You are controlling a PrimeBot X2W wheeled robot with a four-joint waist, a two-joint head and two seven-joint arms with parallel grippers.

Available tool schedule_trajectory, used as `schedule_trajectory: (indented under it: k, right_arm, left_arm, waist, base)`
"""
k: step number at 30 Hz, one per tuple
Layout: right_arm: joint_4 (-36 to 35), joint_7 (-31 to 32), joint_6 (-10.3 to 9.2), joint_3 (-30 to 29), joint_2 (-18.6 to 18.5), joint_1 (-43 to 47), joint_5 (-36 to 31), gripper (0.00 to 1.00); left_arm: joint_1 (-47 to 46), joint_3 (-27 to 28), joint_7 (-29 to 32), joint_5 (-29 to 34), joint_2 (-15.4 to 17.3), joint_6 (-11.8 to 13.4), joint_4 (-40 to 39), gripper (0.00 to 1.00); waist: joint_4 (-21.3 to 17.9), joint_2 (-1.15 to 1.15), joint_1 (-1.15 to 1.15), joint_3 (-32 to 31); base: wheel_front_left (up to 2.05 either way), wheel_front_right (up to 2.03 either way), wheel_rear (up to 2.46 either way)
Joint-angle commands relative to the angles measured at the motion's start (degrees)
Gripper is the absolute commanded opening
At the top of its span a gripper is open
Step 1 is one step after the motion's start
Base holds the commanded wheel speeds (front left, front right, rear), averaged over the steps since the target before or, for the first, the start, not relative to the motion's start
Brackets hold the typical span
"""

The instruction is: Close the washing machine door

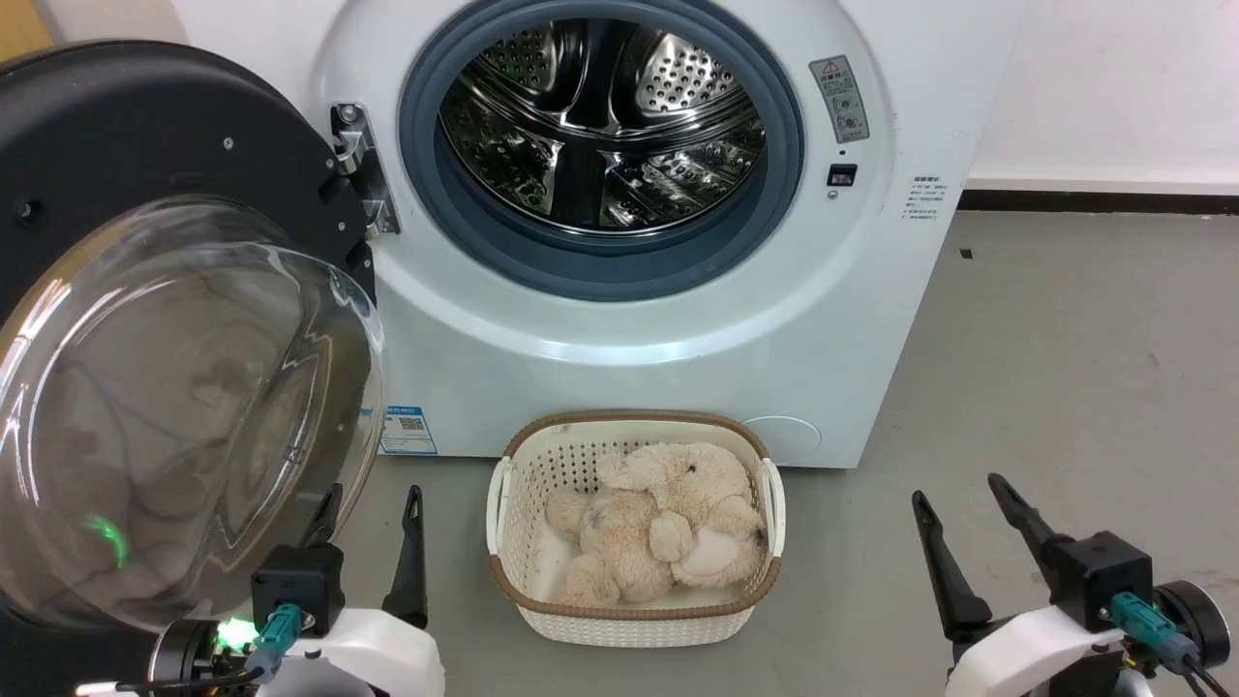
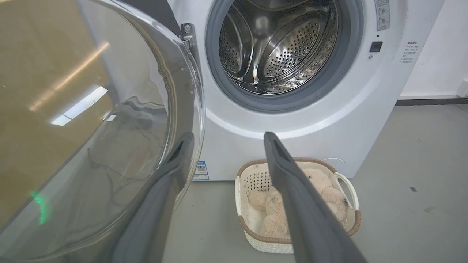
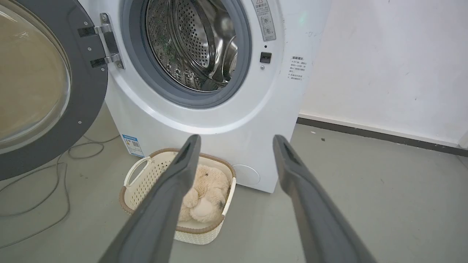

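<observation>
door (image 1: pixel 174 368) open (hinged left), basket (image 1: pixel 631 627) nearby

A smooth grey floor (image 1: pixel 1065 387) meets a plain white wall (image 1: pixel 1113 87) along a dark baseboard (image 1: pixel 1094 201), and a thin cable (image 3: pixel 68 190) loops loosely across the floor.

Glossy glass washing machine door (image 1: pixel 184 407)

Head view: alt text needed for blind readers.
White washing machine with its round black-rimmed glass door swung open, steel drum empty. A white woven basket holding a beige plush toy sits before it, between the open left gripper and right gripper.
</observation>
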Motion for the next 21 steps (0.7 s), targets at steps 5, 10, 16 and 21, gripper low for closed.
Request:
schedule_trajectory:
  k: [5, 10, 16, 21]
  right_arm:
    - [0.26, -0.94, 0.0, 0.14, 0.02, 0.03, 0.76, 1.0]
    - [0.3, -1.54, 0.0, 0.29, 0.03, 0.12, 1.23, 1.0]
    - [0.3, -2.26, 0.01, 0.53, 0.04, 0.29, 1.71, 1.0]
    - [0.34, -2.85, 0.01, 0.77, 0.06, 0.43, 2.21, 1.0]
  left_arm:
    - [0.02, -0.3, -0.94, -0.42, 0.01, 0.23, 0.1, 1.0]
    - [0.04, -0.51, -1.54, -0.68, 0.01, 0.37, 0.09, 1.0]
    - [0.11, -0.71, -2.26, -0.99, 0.02, 0.54, 0.09, 1.0]
    - [0.2, -0.85, -2.86, -1.22, 0.02, 0.67, 0.09, 1.0]
  waist:
    - [0.13, 0.0, 0.0, 0.03]
    - [0.53, 0.0, 0.0, 0.04]
    - [1.48, 0.0, 0.0, 0.02]
    - [2.67, 0.0, 0.0, -0.05]
  base:
    - [0.0, 0.0, 0.0]
    - [0.0, 0.0, 0.0]
    - [0.0, 0.0, 0.0]
    - [0.0, 0.0, 0.0]
